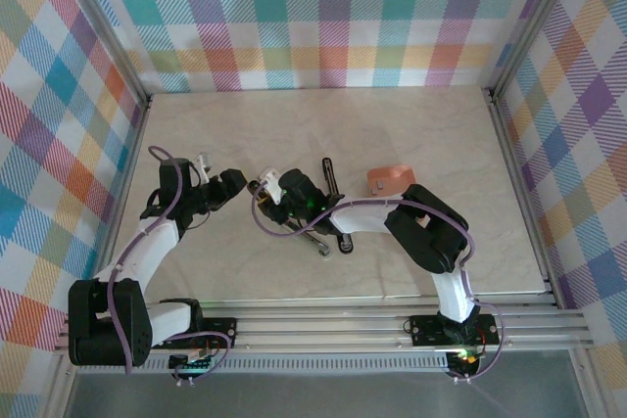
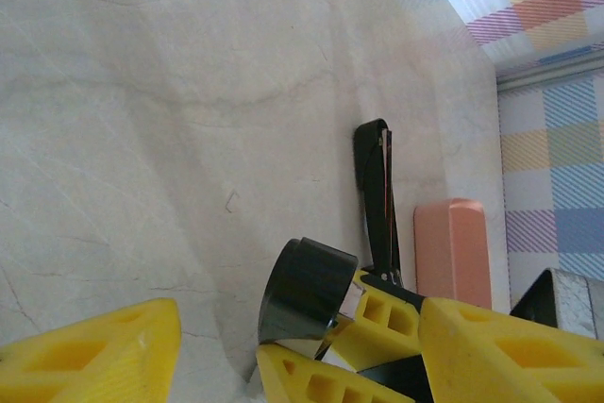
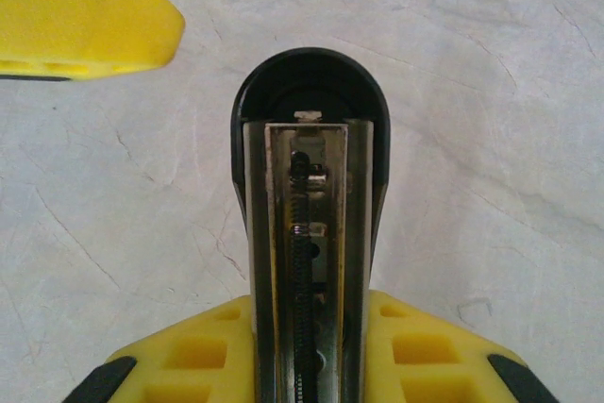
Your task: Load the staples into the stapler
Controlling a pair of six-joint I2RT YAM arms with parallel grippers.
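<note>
The black stapler (image 1: 331, 193) is held hinged open above the table. Its metal magazine channel (image 3: 307, 233), with the spring showing inside, points up at the right wrist camera, and the rounded black nose (image 3: 307, 77) sits beyond it. My right gripper (image 3: 307, 323) is shut on the magazine's sides. The stapler's black base (image 2: 376, 186) lies flat behind it. My left gripper (image 2: 300, 323) is open, its fingers (image 2: 90, 351) spread on either side of the stapler's nose (image 2: 307, 294), nothing held. A pink staple box (image 1: 390, 179) lies to the right. Loose staples are not visible.
The marble tabletop (image 1: 323, 124) stretches bare behind the arms. Checked walls (image 1: 323, 17) close it in at the back and on both sides. The left gripper's yellow finger (image 3: 80, 11) hangs just beyond the stapler's nose in the right wrist view.
</note>
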